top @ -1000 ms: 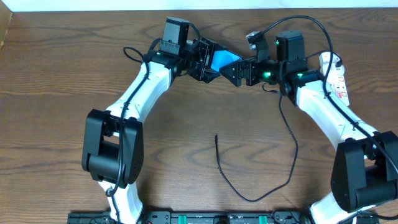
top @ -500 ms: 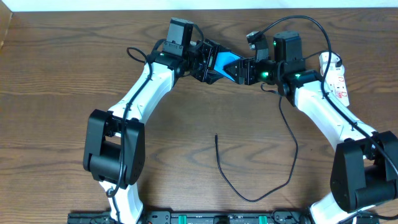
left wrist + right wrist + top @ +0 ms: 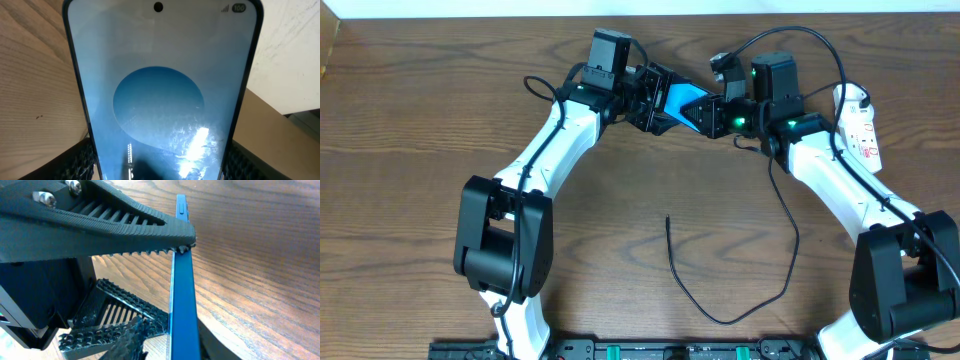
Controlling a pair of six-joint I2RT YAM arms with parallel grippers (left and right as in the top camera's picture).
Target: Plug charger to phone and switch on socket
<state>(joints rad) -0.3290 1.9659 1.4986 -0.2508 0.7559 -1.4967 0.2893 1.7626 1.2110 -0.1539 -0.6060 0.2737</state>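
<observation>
Tip to tip: left pincer point(image 3: 661, 106) clamped, right pincer point(image 3: 706, 113) close opposite.

From overhead we see only a blue wedge of the slim black-edged smartphone with a blue screen point(image 3: 682, 98). The left gripper point(image 3: 662, 105) and right gripper point(image 3: 702, 112) cover the rest. Its lower end is cut off by the bottom edge of the left wrist picture. The long thin black charger cable point(image 3: 668, 235) passes under the white right arm point(image 3: 840, 185), which hides its far end. The switches on the small white power strip with red markings point(image 3: 865, 130) are too small for us to read.
</observation>
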